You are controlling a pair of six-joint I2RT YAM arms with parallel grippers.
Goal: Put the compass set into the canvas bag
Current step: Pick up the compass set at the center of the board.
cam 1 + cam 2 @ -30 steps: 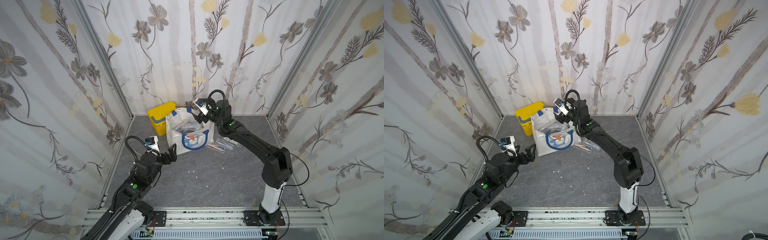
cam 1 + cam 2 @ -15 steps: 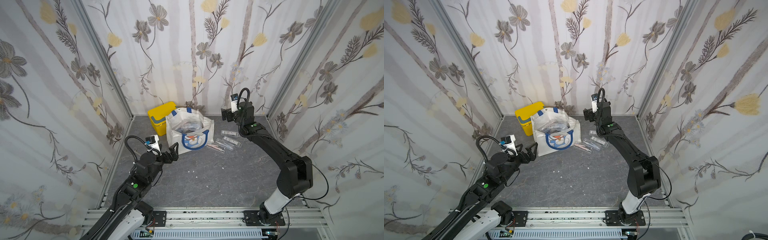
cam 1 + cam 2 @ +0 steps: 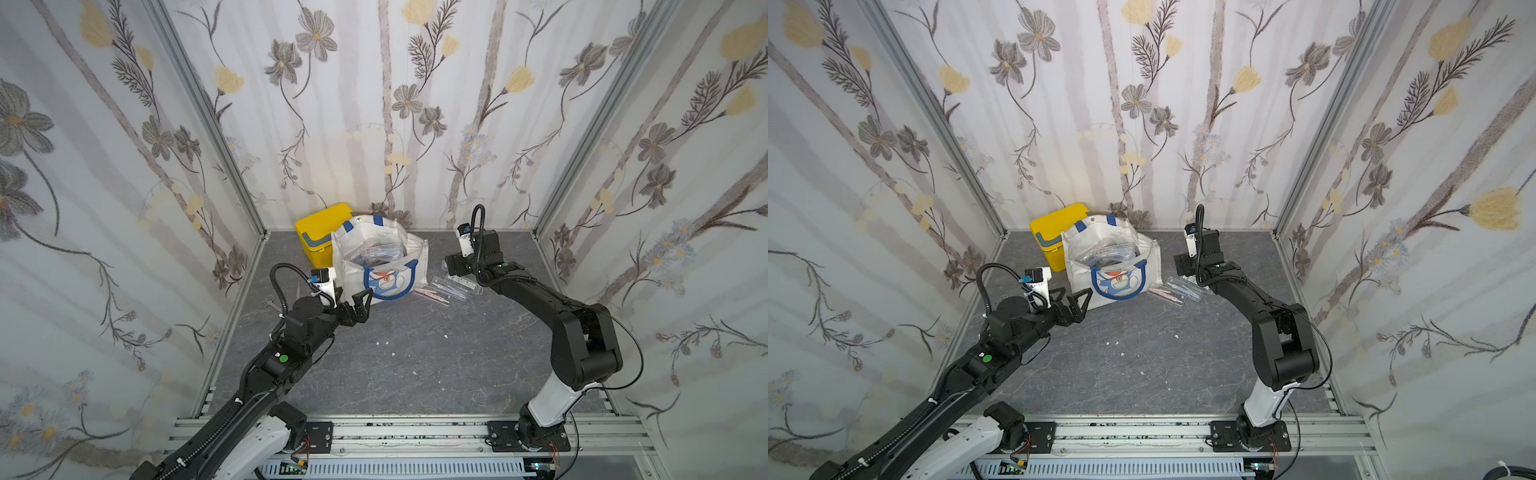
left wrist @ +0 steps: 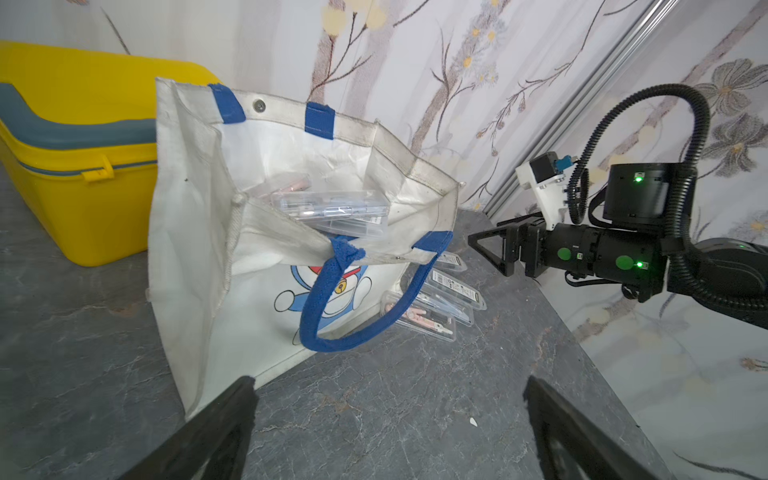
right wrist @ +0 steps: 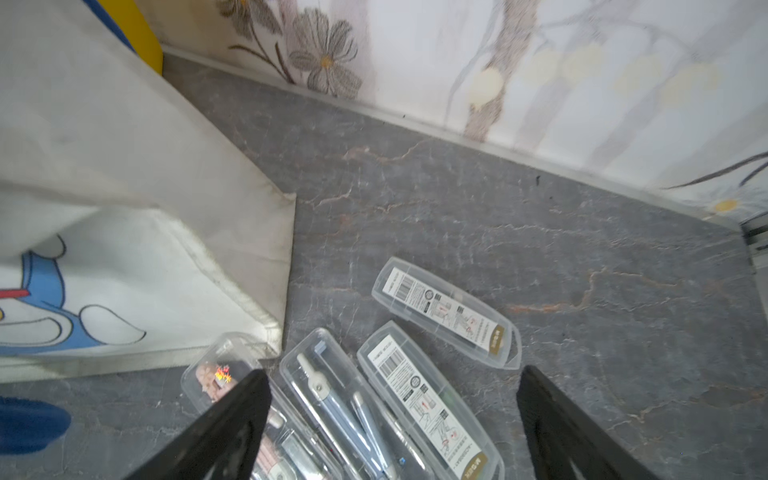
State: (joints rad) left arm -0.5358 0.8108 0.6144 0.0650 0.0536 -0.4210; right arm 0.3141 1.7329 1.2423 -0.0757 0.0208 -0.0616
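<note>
Compass set cases (image 5: 332,399): four clear ones lie on the grey floor (image 3: 415,365), just beside the canvas bag (image 3: 386,286) on its right. More clear cases (image 4: 332,208) sit inside the bag, poking out the top. R gripper (image 5: 392,372) hovers over the floor cases, jaws spread wide, gripping nothing. L gripper (image 3: 357,301) is near the bag's front corner, jaws also wide, empty. Yellow box (image 3: 320,232) just left of the bag.

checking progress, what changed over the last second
The right gripper swung from above the bag out to the right and came down over the cases on the table, jaws open, holding nothing. The left gripper shifted a little to the right; the bag and cases stayed put.
</note>
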